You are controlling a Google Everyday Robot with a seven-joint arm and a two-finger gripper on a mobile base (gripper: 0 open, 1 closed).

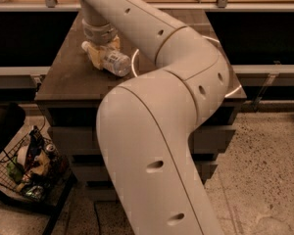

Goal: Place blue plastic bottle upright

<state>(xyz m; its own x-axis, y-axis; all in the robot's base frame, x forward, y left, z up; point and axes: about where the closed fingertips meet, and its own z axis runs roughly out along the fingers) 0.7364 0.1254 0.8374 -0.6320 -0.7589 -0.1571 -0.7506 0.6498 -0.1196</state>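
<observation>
The blue plastic bottle [113, 62] lies on its side on the dark table [63, 77], with its white cap [85, 46] pointing to the far left. It is clear, with a pale label. My gripper [102, 53] comes straight down on it from above, at the end of the big cream arm [152, 131]. Its yellowish fingers [95, 58] stand on either side of the bottle's neck end and are shut on it. The bottle rests on the table top. The arm hides much of the table's right half.
A thin white curved line [134, 62], like a cable or hoop, lies just right of the bottle and is mostly hidden by the arm. A wire basket [27, 168] of clutter stands on the floor at the lower left. A shelf rail [264, 70] runs behind the table.
</observation>
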